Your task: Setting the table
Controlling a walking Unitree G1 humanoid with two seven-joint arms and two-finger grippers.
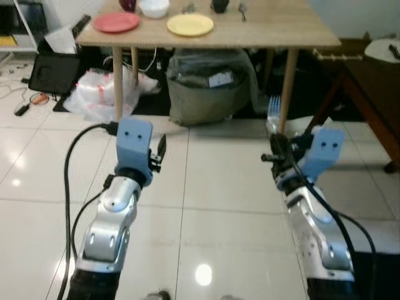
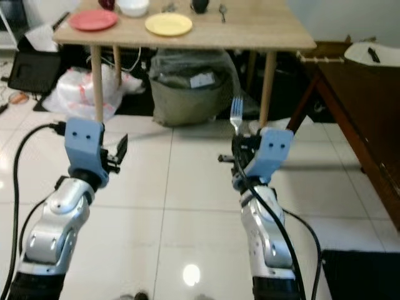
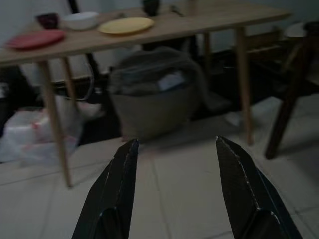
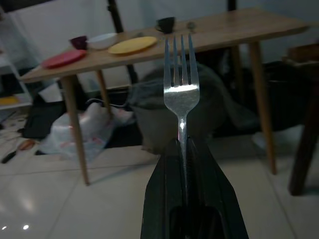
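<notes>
A: What is the right tool (image 4: pixel 185 149) doing?
B: Its two black fingers are pressed together on the handle of a fork (image 4: pixel 181 84), which points forward out of the tips, tines ahead.
A: How does the fork look?
B: Shiny silver metal, four tines, a narrow neck widening into the head, a bright glint across it. It is held in the air above the white tiled floor (image 1: pixel 212 187), in front of the table (image 1: pixel 275 31).
A: And the left tool (image 3: pixel 172 167)?
B: Spread wide, fingers well apart, nothing between them, raised over the floor too.
A: What is on the table?
B: A red plate (image 1: pixel 116 22), a white bowl (image 1: pixel 154 8) beside it, a yellow plate (image 1: pixel 190 25), a dark cup (image 4: pixel 166 24) and a spoon (image 1: pixel 242 10). Under the table sits a grey bag (image 1: pixel 209 87), with a white plastic bag (image 1: pixel 100 94) next to it.
</notes>
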